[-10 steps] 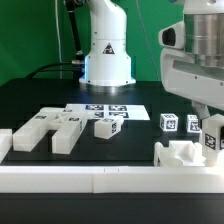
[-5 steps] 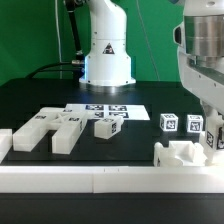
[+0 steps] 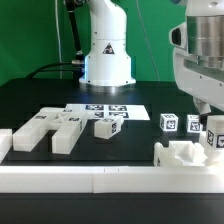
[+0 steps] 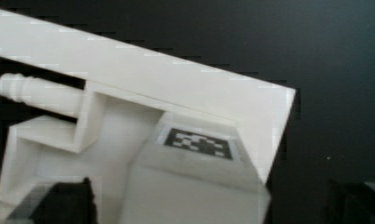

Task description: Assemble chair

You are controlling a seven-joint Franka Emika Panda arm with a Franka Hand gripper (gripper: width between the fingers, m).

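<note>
Arm (image 3: 198, 55) hangs vertical, pincer (image 3: 212, 125) low over the surface (image 3: 30, 100). Versus half a second ago the hand sits slightly toward the exterior view's left; loose chair pieces (image 3: 55, 128), well apart from the pincer, lie unchanged. Pincer spread wide, fingertips (image 4: 56, 200) flanking a tagged chair part (image 4: 157, 120) directly beneath; contact cannot be told.

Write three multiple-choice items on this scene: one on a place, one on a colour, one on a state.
1. Where is the marker board? A on the floor; B flat before the robot base; C hanging from the arm.
2. The table's colour? A white; B green; C black.
3. How do the jaws stand? A spread wide; B pinched shut; C out of sight.
B: it lies flat mid-table. C: the bare top is black. A: the wrist view shows the fingertips far apart.
</note>
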